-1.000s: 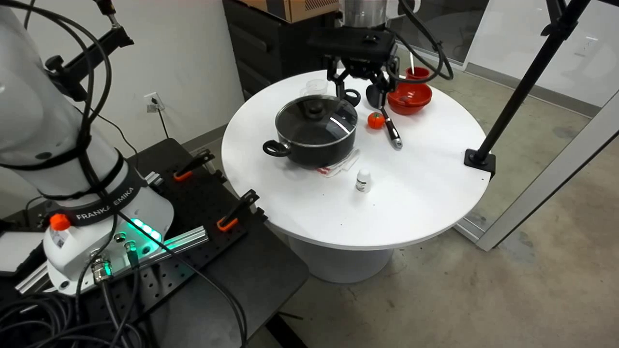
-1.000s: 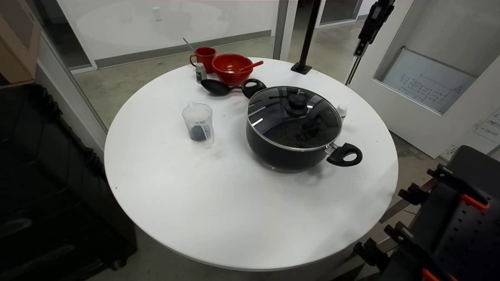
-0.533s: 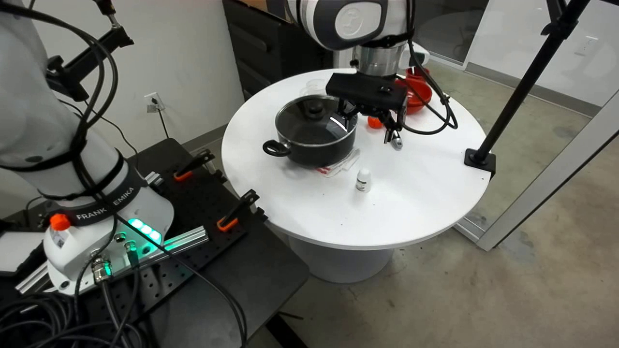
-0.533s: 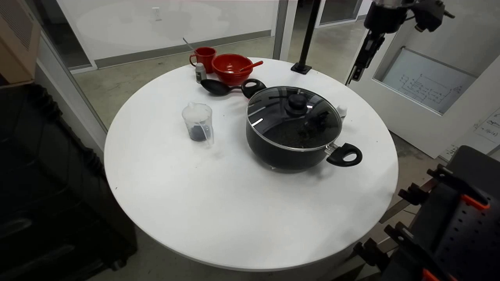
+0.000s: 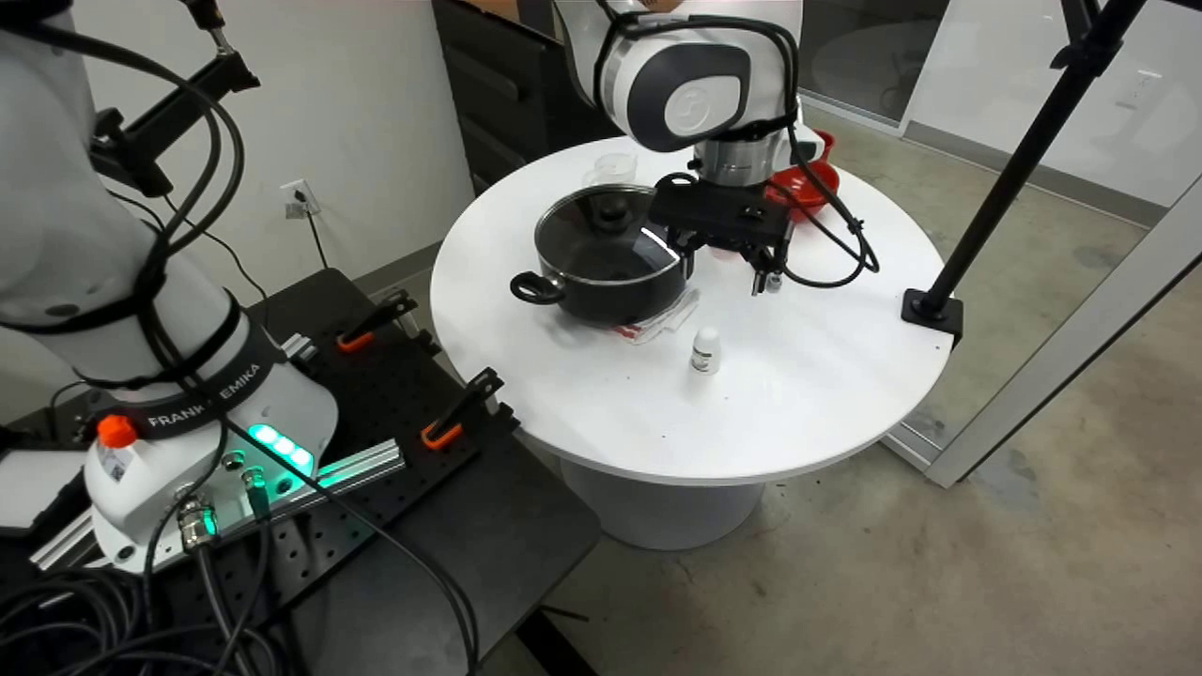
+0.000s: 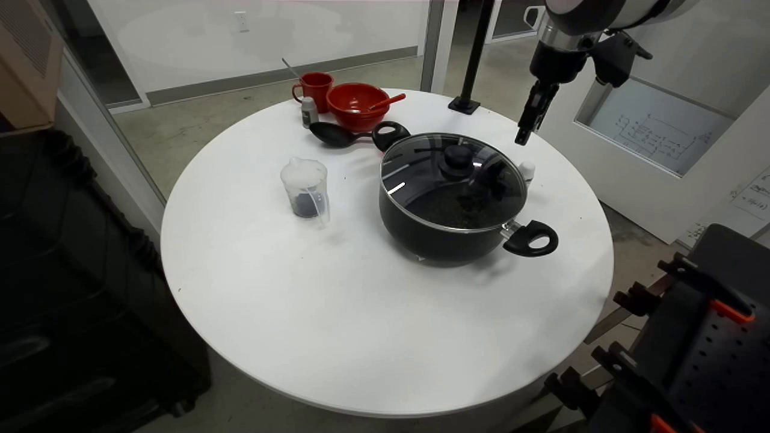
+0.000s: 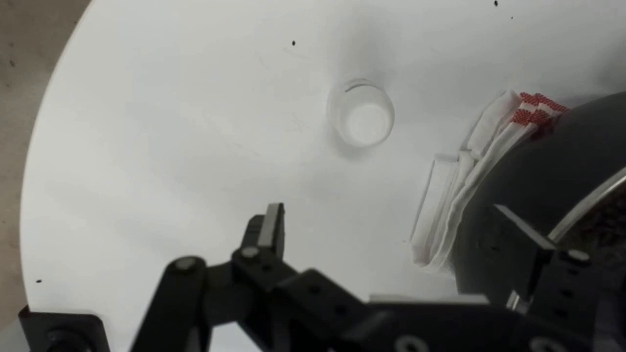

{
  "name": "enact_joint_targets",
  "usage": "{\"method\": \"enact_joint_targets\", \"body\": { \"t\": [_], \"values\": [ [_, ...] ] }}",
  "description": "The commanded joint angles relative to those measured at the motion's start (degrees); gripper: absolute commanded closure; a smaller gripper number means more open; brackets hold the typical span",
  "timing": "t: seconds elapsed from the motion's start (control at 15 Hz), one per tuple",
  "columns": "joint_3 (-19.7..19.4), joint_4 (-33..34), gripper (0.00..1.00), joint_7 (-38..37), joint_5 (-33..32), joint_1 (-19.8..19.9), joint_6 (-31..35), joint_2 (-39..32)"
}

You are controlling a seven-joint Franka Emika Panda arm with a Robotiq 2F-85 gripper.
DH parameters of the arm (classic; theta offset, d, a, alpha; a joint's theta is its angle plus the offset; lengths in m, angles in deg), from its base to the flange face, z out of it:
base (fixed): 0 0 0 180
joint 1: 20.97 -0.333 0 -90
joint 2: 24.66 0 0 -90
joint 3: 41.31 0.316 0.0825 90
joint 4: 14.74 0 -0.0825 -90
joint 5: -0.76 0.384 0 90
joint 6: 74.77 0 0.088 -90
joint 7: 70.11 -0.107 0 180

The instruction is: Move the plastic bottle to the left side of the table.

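On the round white table [image 5: 826,394], in an exterior view, I've got one plastic bottle [image 5: 705,351], small and white, standing upright. Beyond it, one black pot [image 5: 610,300] under one glass lid [image 5: 582,239], with one folded cloth [image 5: 678,315] poking out from beneath. And there's my one gripper [image 5: 724,276], hanging over the table near the pot, jaws well spread, the bottle below and apart from them. Off the table, I count two black-and-orange clamps [image 5: 467,402].

Next, in an exterior view, the tableware: one red mug [image 6: 319,90] with one thin rod [image 6: 292,69] leaning out, one small grey jar [image 6: 309,113] just beside it, then a red bowl [image 6: 355,99], single or stacked I can't tell, with one red-handled utensil [image 6: 388,101] resting inside. One black spoon [image 6: 331,135] lies in front, one translucent measuring jug [image 6: 305,183] stands well apart from the pot, and I count two loop handles [image 6: 517,245] on that pot. The bottle? Peeking out behind it, partly hidden. The gripper shows edge-on here, so its spread I can't read.

Over to the wrist view: two fingers [image 7: 268,227], wide apart, holding nothing. One finger overlaps the pot in this view; whether they touch, I can't tell. The one bottle, seen from above, stands beyond the fingers rather than between them, and the cloth, red-striped at one end, lies between bottle and pot.
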Motion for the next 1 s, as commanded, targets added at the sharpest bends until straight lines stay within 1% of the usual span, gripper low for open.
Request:
{"method": "enact_joint_targets", "body": {
  "t": [0.0,0.33,0.67,0.87,0.93],
  "values": [
    [1.3,3.3,0.00,-0.7,-1.5,2.5,0.2,-4.7],
    [1.9,4.2,0.00,-1.0,-2.5,3.5,0.3,-8.1],
    [2.6,4.4,0.00,-1.0,-3.3,3.8,0.2,-9.6],
    [2.0,4.7,0.02,-1.5,-3.9,3.9,-0.3,-10.1],
    [1.9,4.8,0.21,-1.6,-4.1,4.1,-0.3,-10.3]
  ]
}}
